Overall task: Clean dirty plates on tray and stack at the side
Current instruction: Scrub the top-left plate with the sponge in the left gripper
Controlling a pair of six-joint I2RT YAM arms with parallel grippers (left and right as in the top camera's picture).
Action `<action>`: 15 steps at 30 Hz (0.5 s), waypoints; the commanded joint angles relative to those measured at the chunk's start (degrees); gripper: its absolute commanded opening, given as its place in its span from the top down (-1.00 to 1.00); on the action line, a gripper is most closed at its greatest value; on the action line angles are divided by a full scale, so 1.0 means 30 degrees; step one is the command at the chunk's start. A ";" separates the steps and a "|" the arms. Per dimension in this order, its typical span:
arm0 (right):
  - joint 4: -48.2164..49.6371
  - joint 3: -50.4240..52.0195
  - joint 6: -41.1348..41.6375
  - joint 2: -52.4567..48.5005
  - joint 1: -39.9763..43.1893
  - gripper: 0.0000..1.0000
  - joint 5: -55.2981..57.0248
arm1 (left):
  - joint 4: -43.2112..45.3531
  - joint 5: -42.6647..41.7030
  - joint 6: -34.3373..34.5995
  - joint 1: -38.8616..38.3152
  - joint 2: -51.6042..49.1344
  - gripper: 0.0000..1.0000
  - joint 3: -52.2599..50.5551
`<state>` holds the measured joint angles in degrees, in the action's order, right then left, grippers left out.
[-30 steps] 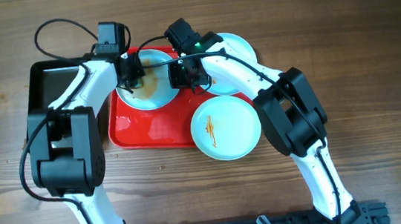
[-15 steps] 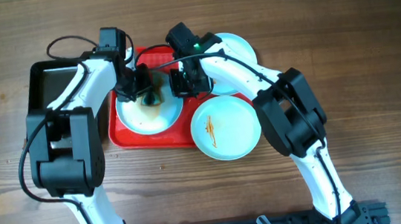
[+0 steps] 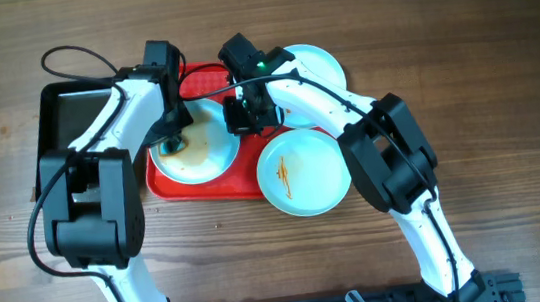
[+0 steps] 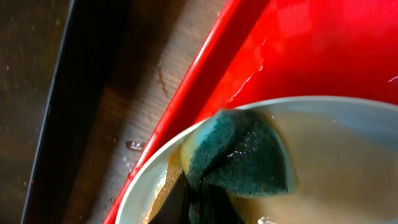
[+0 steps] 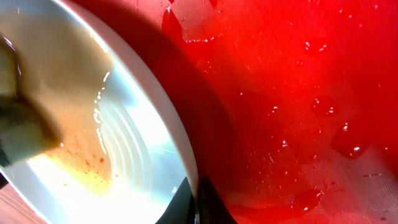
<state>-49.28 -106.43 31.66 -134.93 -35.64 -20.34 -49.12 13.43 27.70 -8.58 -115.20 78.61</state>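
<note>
Scrubbing plate (image 3: 200,150) at 9 o'clock on tray (image 3: 243,179) | left hand (image 4: 196,200) clamped on sponge (image 4: 239,152), pressed at plate's 10 o'clock | right hand (image 5: 198,202) pinching rim at 2 o'clock | advice: hold rim firm, press sponge flat, sweep brown film toward 5 o'clock, avoid tipping plate off tray

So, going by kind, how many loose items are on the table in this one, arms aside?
plates: 3
trays, the red tray and the black tray: 2
sponge: 1
Total: 6
</note>
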 commanded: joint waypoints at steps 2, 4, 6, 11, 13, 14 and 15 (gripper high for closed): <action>-0.0102 0.0146 -0.0015 -0.0583 0.0153 0.91 0.0627 | -0.1472 -0.6586 -0.3111 0.0430 -0.0852 0.92 -0.0590; -0.0102 0.0146 -0.0007 -0.0583 0.0153 0.91 0.0619 | -0.1894 -0.9770 -0.3920 0.0444 -0.0852 0.92 -0.0590; -0.0080 0.0146 -0.0007 -0.0583 0.0153 0.92 0.0619 | -0.2018 -1.2116 -0.4197 0.0430 -0.0852 0.92 -0.0590; -0.0036 0.0146 -0.0015 -0.0583 0.0153 0.91 0.0612 | -0.0605 -1.3675 -0.4167 0.0430 -0.0860 0.92 -0.0590; -0.0051 0.0146 -0.0036 -0.0583 0.0153 0.91 0.0612 | 0.0641 -1.3653 -0.4095 0.0430 -0.0860 0.92 -0.0590; -0.0051 0.0146 -0.0036 -0.0583 0.0153 0.91 0.0612 | 0.1290 -1.3602 -0.4044 0.0430 -0.0860 0.92 -0.0590; -0.0058 0.0146 -0.0036 -0.0583 0.0153 0.91 0.0612 | 0.1953 -1.3376 -0.3920 0.0430 -0.0860 0.92 -0.0590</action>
<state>-50.06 -106.43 31.24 -134.93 -35.03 -18.83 -47.48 -20.27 16.86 -5.98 -115.77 77.93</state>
